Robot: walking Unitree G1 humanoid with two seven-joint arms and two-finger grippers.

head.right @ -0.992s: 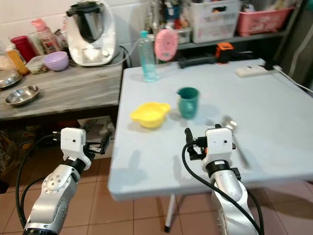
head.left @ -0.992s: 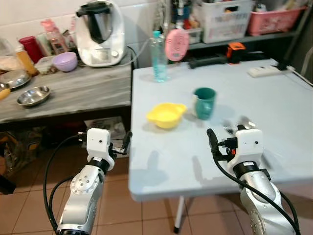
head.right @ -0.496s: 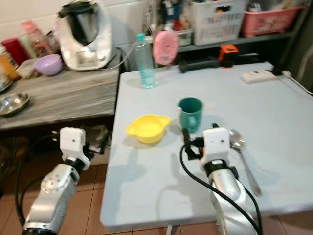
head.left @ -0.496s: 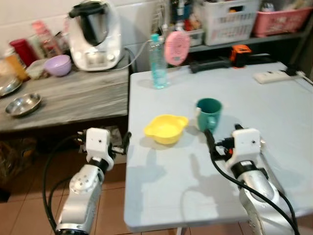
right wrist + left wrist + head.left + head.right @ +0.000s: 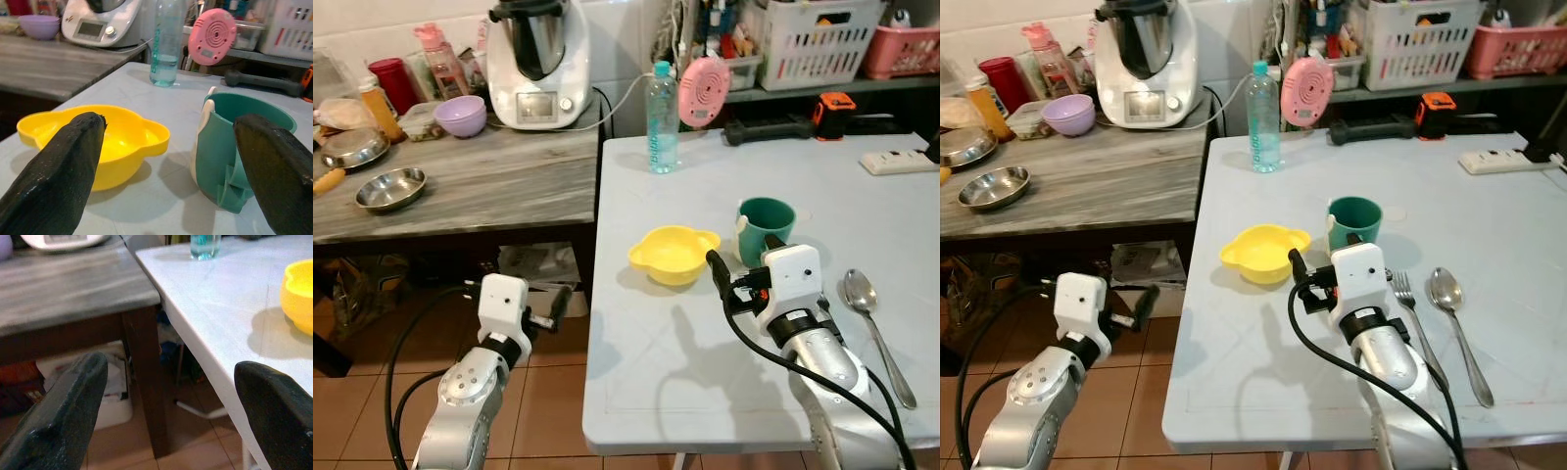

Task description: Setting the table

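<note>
Far left: grey wood-grain side counter (image 5: 460, 186) w/ a shallow steel bowl (image 5: 390, 188), a lilac plastic bowl (image 5: 461, 115) and a white-and-steel kitchen blender machine (image 5: 537, 61) at the back. Its right edge stands just beside the pale blue folding table (image 5: 1263, 362); narrow dark gap between them, storage clutter underneath.

Left gripper (image 5: 166, 431) hangs over the brown tiled floor (image 5: 548, 411), off the table's left edge and slightly above the level of its top; fingers spread wide, holding nothing. Free floor all round it.

On the table, L to R: clear plastic water bottle (image 5: 1264, 117) near the back edge; yellow plastic bowl w/ two ear handles (image 5: 1263, 254) near the left edge; teal ceramic mug (image 5: 1354, 221) just beside it, apart. Right gripper (image 5: 166, 161) sits over the tabletop in front of the bowl and mug, fingers parted wide, empty, nothing between them. Then a steel fork (image 5: 1408, 308) and a steel spoon (image 5: 1454, 318), side by side, handles toward the near edge. White power strip (image 5: 1498, 161) at the far right. Bare tabletop along the near edge and at the near-left corner.

Vs 1 s ago: camera has shifted, so the scene sits differently; fork and spoon were mostly behind the right wrist, now in plain sight to its right. Bowl, mug, bottle keep the same layout.
</note>
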